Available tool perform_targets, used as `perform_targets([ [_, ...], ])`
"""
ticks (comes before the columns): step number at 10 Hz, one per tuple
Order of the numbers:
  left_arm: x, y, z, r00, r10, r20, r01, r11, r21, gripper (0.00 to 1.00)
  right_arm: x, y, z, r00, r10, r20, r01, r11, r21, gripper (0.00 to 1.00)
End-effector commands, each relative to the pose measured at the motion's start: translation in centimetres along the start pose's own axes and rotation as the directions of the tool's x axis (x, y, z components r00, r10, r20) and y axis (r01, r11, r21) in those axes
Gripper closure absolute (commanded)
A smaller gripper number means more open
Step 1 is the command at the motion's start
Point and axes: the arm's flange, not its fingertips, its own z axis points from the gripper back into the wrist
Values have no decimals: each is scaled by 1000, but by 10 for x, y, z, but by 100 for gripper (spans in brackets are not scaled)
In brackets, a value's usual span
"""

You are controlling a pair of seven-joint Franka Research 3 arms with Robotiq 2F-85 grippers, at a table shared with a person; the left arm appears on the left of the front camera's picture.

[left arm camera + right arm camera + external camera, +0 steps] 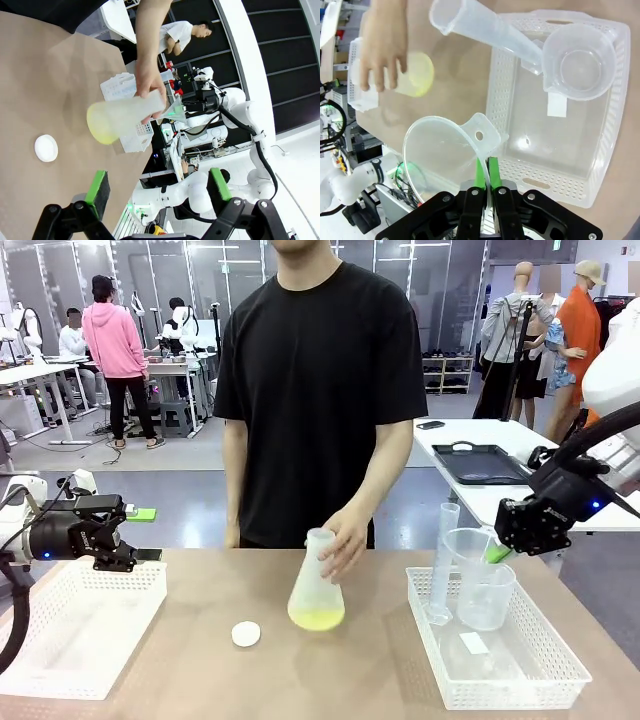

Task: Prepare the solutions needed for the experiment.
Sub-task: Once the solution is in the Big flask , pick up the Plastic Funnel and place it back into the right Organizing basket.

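A person's hand [345, 540] grips the neck of a frosted conical flask [314, 585] standing mid-table. The solutions [316, 619] form a shallow pale yellow layer in its bottom; they also show as the solutions [417, 75] and the solutions [97, 127]. My right gripper [500, 552] hovers over the right basket, shut on the tab of a clear funnel [440, 150]. The right gripper [485, 172] pinches that tab between green pads. My left gripper [140, 532] stands open over the left basket's far edge, holding nothing; the left gripper [158, 187] faces the flask [125, 117].
A white round cap [246, 633] lies left of the flask. The right basket [520, 680] holds a graduated cylinder [440, 565] and a beaker [486, 590]. A white basket [80, 625] sits at the left. The person stands at the far edge.
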Motion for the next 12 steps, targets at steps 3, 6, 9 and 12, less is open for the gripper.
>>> perform_targets([
  [3, 2, -2, -2, 1000, -1, 23, 1, 1000, -30, 0, -10, -8, -17, 990, -129, -53, 122, 987, -108, 100],
  [6, 2, -2, -2, 1000, -1, 23, 1, 1000, -30, 0, -2, -12, -41, 965, -252, -67, 235, 953, -193, 100],
  [9, 2, -2, -2, 1000, -1, 23, 1, 1000, -30, 0, 6, -15, -54, 943, -327, -70, 299, 919, -255, 100],
  [12, 2, -2, -2, 1000, -1, 23, 1, 1000, -30, 0, 11, -19, -66, 929, -365, -56, 338, 902, -268, 90],
])
